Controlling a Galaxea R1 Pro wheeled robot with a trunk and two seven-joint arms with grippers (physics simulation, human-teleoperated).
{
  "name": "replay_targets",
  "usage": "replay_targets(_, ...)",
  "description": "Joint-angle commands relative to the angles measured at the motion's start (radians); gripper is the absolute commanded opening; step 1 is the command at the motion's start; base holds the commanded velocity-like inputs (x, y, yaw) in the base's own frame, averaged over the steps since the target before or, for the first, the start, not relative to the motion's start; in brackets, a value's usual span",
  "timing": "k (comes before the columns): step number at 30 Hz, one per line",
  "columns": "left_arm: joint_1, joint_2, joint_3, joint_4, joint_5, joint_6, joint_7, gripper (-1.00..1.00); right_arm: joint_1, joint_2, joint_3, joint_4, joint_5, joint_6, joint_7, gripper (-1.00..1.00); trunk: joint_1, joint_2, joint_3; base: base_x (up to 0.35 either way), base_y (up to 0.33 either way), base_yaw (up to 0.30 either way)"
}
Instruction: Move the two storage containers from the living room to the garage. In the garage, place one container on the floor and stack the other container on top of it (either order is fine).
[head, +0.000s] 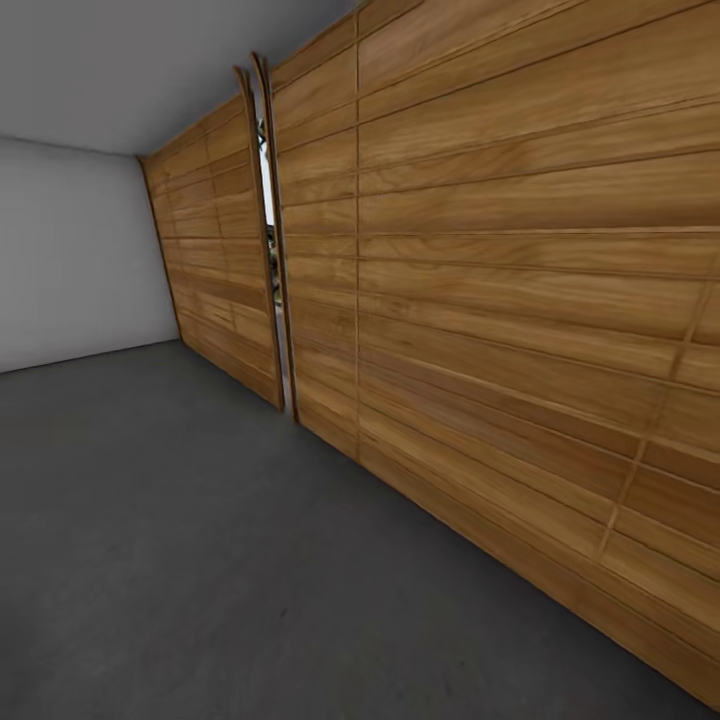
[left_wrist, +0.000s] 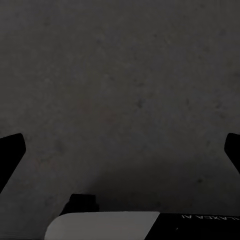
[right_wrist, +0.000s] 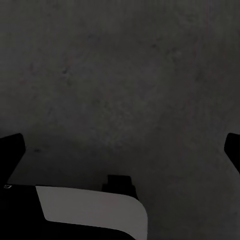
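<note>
While I face the garage's slatted wooden door (head: 500, 300), dark grey floor (head: 200, 560) runs bare from its foot out to the pale wall (head: 70, 260) on my left. Both my left jaws (left_wrist: 120, 150) and right jaws (right_wrist: 120, 150) hang spread wide over that concrete, gripping nothing.

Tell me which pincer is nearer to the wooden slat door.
Probably the right: the door runs along the robot's right side. The left pincer and right pincer both hang open over the floor.

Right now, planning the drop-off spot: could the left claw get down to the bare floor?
Probably yes: the left claw hangs open over speckled grey floor, and nothing lies between them.
</note>
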Motion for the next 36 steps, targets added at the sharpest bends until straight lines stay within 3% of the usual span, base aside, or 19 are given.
replay_targets(1,0.0,-0.001,0.004,-0.001,-0.001,-0.002,0.0,1.0,-0.001,0.0,0.0,0.001,0.007,-0.003,0.0,1.0,0.0,0.0,-0.001,0.0,0.0,0.291)
replay_targets(12,0.0,0.002,0.006,-0.001,-0.001,0.003,0.001,1.0,-0.001,0.0,-0.001,0.001,0.006,-0.003,0.0,1.0,0.0,0.0,0.002,0.045,0.0,0.291)
replay_targets(23,0.0,0.011,0.009,-0.003,0.0,0.006,0.011,1.0,-0.001,0.0,-0.001,0.001,0.006,-0.003,0.0,1.0,0.0,0.0,0.006,0.304,0.0,0.291)
replay_targets(29,0.0,0.023,0.042,-0.005,0.001,0.007,0.033,1.0,-0.001,0.0,-0.001,0.001,0.006,-0.003,0.0,1.0,0.0,0.0,0.008,0.326,0.0,0.291)
replay_targets(36,0.0,0.025,0.048,-0.011,0.001,0.008,0.035,1.0,-0.001,0.0,-0.001,0.001,0.006,-0.003,0.0,1.0,0.0,0.0,0.011,0.327,0.0,0.291)
